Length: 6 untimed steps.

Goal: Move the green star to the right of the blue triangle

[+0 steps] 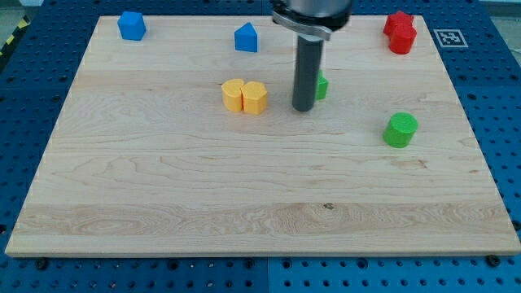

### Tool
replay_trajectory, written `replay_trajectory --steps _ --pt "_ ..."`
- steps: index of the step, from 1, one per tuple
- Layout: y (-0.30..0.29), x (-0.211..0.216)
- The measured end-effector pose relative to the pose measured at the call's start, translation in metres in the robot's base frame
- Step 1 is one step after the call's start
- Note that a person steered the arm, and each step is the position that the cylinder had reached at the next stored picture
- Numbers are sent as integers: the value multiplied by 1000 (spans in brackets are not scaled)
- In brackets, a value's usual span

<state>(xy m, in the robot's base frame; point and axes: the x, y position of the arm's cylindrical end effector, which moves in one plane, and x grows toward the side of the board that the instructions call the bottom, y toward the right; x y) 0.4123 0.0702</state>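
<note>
my tip [303,107] is just a bare rod holding nothing, with what's probably the green star [321,85] peeking out right behind it on the view's right, blue triangle [246,37] up-left.

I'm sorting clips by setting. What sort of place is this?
Probably a robotics lab bench: a wooden board on a blue perforated table, a printed marker tag at the board's corner, and my tip beside a green block.
</note>
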Motion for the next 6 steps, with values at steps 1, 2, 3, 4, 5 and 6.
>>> replay_trajectory --steps 1,2,3,4,5,6 --pt "16 -1" --pt "16 -14" --pt "16 -40" --pt "16 -65" --pt "16 -91" --pt "16 -119"
